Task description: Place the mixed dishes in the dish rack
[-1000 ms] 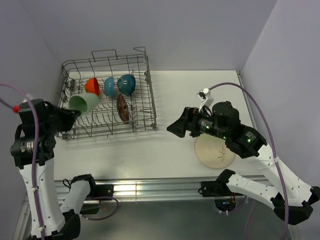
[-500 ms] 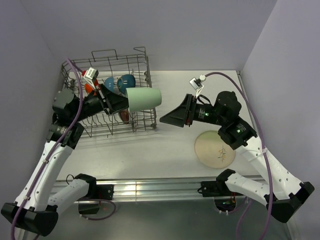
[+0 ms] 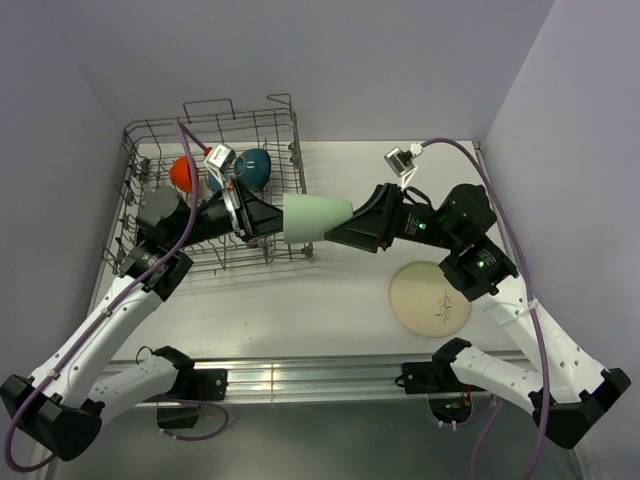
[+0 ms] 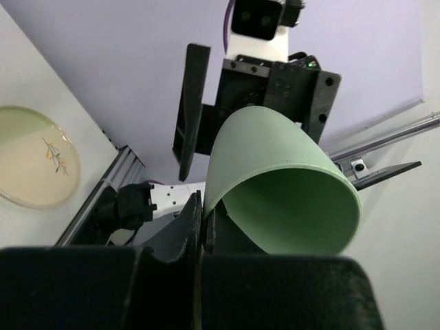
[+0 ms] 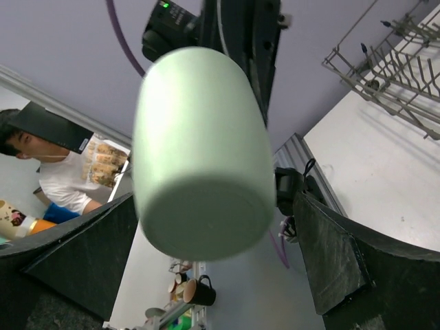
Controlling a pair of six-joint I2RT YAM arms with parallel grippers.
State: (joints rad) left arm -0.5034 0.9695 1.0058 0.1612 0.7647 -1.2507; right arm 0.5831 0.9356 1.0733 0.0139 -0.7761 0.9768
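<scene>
So the pale green cup (image 3: 316, 218) isn't in the dish rack (image 3: 160, 140) right now. It's up in the air just off the rack's right front corner, lying sideways over the white table (image 3: 320, 300), right between the two arms. The left hand (image 3: 277, 220) has it by the rim: in the left wrist view the cup's mouth faces the camera and the fingers are pinched tight on the lower edge of the wall. The right hand (image 3: 348, 226) is at the other end, spread wide with a finger (image 5: 75, 254) on either side of the cup's flat base. I can't see either of the right hand's fingers actually touching it. Inside the rack there's an orange bowl (image 3: 183, 172) and a teal bowl (image 3: 256, 165) along the back row. The left arm covers the middle of the rack, so I can't tell what else is in there. The cream plate with twig motif (image 3: 425, 295) sits flat on the table over on the right, well away from the rack and partly under the right arm. Room-wise, it's plain pale lavender walls (image 3: 400, 60) on three sides and an aluminium rail (image 3: 300, 375) along the near edge of the table. In the right wrist view you can see a person (image 5: 41, 161) in a white T-shirt off in the background, plus a dark mug (image 5: 199, 292) lower down.
</scene>
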